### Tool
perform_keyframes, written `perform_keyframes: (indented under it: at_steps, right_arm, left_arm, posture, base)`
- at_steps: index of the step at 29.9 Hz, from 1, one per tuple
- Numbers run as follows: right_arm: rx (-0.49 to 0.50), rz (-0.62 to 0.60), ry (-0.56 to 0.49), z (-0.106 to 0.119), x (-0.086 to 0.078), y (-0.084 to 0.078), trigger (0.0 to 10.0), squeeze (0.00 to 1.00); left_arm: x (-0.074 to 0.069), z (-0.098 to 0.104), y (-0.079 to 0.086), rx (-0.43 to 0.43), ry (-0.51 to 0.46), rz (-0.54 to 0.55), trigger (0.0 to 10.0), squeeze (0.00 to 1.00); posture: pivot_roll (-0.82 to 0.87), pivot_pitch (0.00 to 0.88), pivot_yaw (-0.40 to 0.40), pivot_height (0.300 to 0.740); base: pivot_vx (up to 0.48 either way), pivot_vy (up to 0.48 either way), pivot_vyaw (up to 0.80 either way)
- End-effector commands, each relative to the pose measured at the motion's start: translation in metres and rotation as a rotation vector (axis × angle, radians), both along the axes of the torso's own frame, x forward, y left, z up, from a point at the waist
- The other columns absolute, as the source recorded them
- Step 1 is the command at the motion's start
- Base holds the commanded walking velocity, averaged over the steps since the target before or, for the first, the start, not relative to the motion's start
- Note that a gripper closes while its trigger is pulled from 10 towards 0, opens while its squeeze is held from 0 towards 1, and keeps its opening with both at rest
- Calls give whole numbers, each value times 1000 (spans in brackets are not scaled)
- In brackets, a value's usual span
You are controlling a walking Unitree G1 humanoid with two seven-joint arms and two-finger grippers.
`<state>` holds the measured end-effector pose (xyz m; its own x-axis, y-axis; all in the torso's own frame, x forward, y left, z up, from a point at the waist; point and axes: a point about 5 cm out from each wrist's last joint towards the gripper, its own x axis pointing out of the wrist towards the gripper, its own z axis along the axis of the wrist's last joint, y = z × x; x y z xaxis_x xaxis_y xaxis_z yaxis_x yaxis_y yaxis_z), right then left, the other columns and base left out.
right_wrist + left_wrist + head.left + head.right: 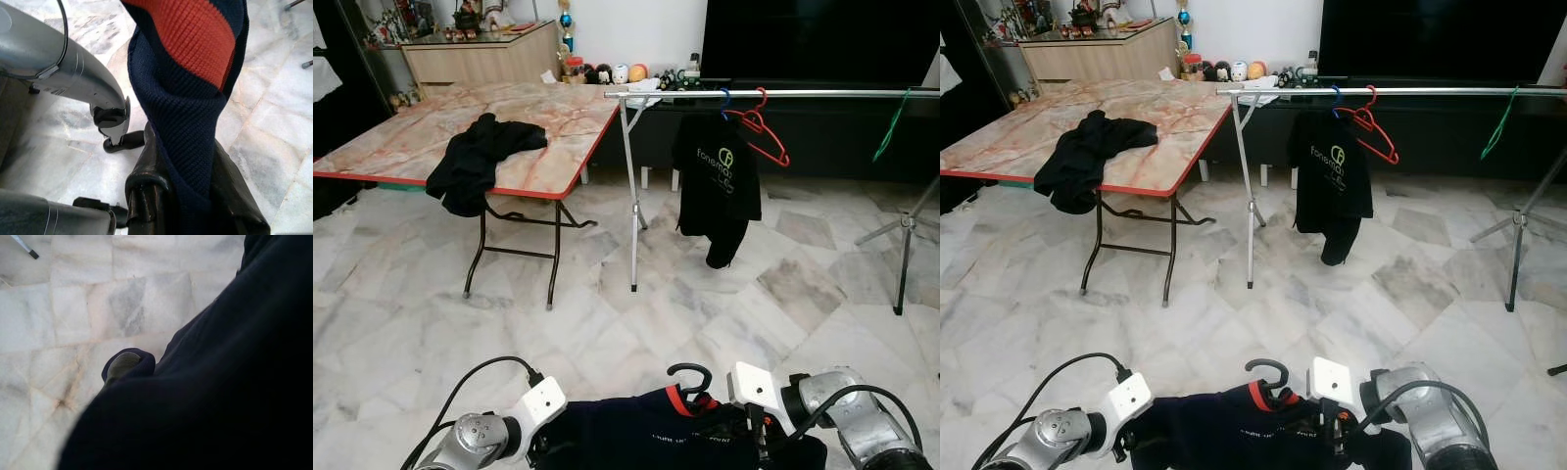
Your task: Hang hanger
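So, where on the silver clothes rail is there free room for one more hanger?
The silver clothes rail is bare between the red plastic hanger and the green hanger. It is crowded where the black printed T-shirt hangs.

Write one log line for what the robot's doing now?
holding: navy shirt on hanger | right gripper: shut on collar | left gripper: under shirt | rail: ahead

A home living room: marble floor, folding table, clothes rail.
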<state>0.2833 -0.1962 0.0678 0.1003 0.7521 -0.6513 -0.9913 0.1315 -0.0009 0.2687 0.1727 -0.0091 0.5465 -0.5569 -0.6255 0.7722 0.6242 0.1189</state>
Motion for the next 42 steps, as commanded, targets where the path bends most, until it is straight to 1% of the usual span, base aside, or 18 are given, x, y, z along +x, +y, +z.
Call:
perform_keyframes:
  at_steps: [1,8,14,17,21,24,27,33,36,37,38,39,40,41,42]
  right_arm:
    - [53,-2,-55,12,5,4,10000,0]
    - [41,-6,-51,10,5,4,10000,0]
    - [21,-19,-20,8,1,-4,10000,0]
    - [2,-15,3,4,-3,-8,10000,0]
    - [-26,-5,38,-1,-8,-12,10000,0]
    - [-63,8,62,-8,-13,-16,10000,0]
    - [-43,-16,59,-8,-12,-16,10000,0]
    - [-5,-64,16,-5,-5,-12,10000,0]
    - [-9,-71,2,-5,-4,-12,10000,0]
    - [-15,-109,-49,-3,1,-13,10000,0]
    - [-15,-109,-49,-3,1,-13,10000,0]
    - [-25,-176,-108,-1,9,-15,10000,0]
    - [-25,-176,-108,-1,9,-15,10000,0]
    - [-46,-256,-162,1,16,-18,10000,0]
    - [-59,-301,-191,1,20,-20,10000,0]
  left_arm:
    - [2,1,4,-12,14,25,0,0]
    - [4,4,6,-10,3,34,0,0]
    - [5,6,13,-14,0,43,0,0]
    - [5,7,15,-10,8,27,0,0]
    - [3,8,17,-6,29,-20,0,0]
    - [4,10,18,-15,28,-35,0,0]
    - [4,12,18,-27,29,-42,0,0]
    - [4,11,17,-40,36,-44,0,0]
    - [4,11,16,-44,32,-48,0,0]
    - [4,11,16,-43,30,-38,0,0]
    - [4,11,16,-43,30,-38,0,0]
    - [5,11,18,-28,33,-12,0,0]
    - [5,11,18,-28,33,-12,0,0]
    - [6,9,21,12,34,5,0,0]
    - [5,8,23,39,33,11,0,0]
  posture:
    - [-13,0,89,740]
    - [-6,0,90,740]
    - [-4,0,90,740]
    - [-2,0,90,740]
    - [0,0,90,740]
    - [6,0,90,740]
    - [7,0,91,740]
    - [3,0,95,740]
    - [4,0,95,740]
    - [2,0,95,740]
    - [2,0,95,740]
    - [2,0,93,740]
    - [2,0,93,740]
    - [3,0,90,740]
    - [3,0,90,740]
  base:
    - [0,0,0]
    - [0,0,0]
    - [0,0,0]
    - [0,0,0]
    - [0,0,0]
    - [0,0,0]
    - [0,0,0]
    - [0,0,0]
    - [0,0,0]
    - [0,0,0]
    - [0,0,0]
    - [0,0,0]
    - [0,0,0]
    - [0,0,0]
    - [0,0,0]
